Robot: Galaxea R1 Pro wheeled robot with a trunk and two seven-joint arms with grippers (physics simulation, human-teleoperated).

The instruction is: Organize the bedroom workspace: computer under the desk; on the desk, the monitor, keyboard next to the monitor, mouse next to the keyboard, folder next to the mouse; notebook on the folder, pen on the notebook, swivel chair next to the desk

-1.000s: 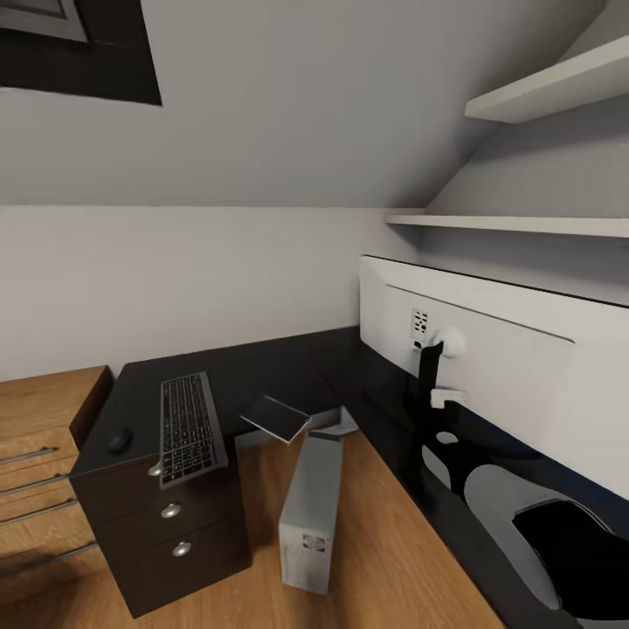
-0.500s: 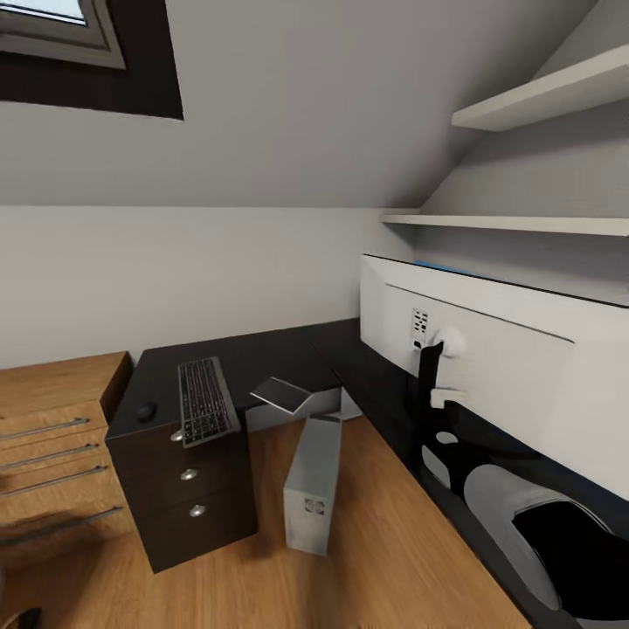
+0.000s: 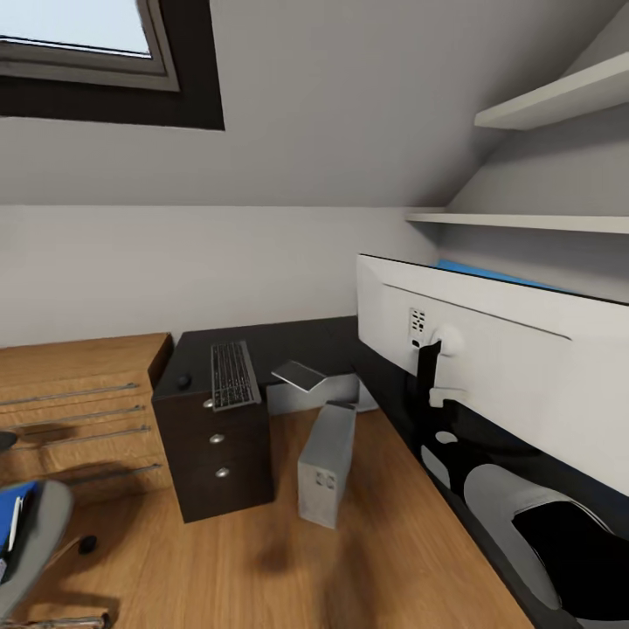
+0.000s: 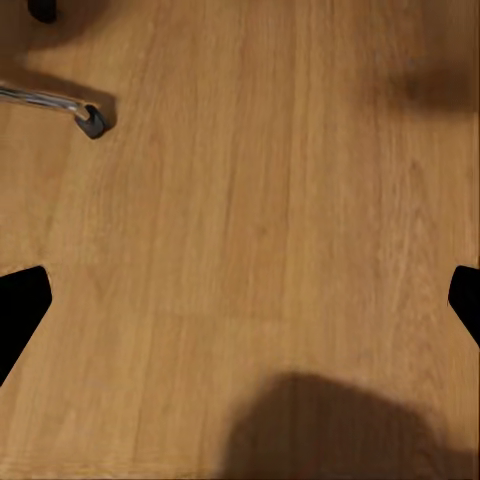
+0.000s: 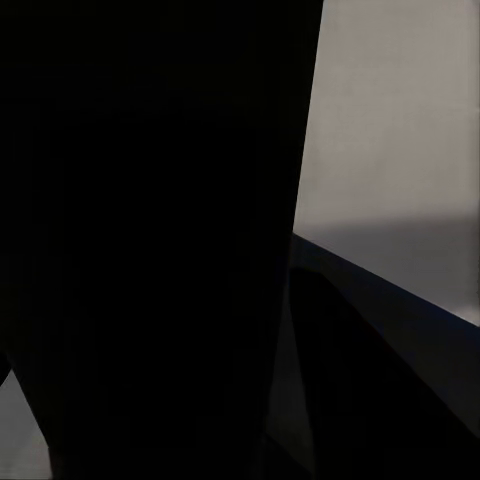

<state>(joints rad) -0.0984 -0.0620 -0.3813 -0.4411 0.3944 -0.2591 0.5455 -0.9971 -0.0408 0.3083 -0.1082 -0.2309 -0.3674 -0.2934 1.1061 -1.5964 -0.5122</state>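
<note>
The monitor (image 3: 498, 367) looms close at the right in the head view, white back toward me and thin black stand hanging, raised off the black desk (image 3: 297, 342). My right arm (image 3: 542, 524) reaches in under it; the right gripper's fingers are hidden behind it. The keyboard (image 3: 234, 374) and the mouse (image 3: 183, 381) lie on the desk above the drawer unit (image 3: 218, 450). On the floor beside that unit stands the computer (image 3: 326, 463). At bottom left, the swivel chair (image 3: 39, 537) carries the blue folder (image 3: 9, 517). My left gripper (image 4: 240, 305) hangs open over the wooden floor.
A wooden chest of drawers (image 3: 79, 393) stands left of the desk. White shelves (image 3: 533, 223) line the right wall, and a skylight (image 3: 79, 35) is set in the sloped ceiling at top left. A grey flat panel (image 3: 301, 376) juts out below the desk corner. A chrome chair leg with castor (image 4: 88, 118) lies near my left gripper.
The whole view has shifted: the desk, keyboard and computer slid right and shrank, and the swivel chair with the folder came into view. The monitor kept its place in the picture.
</note>
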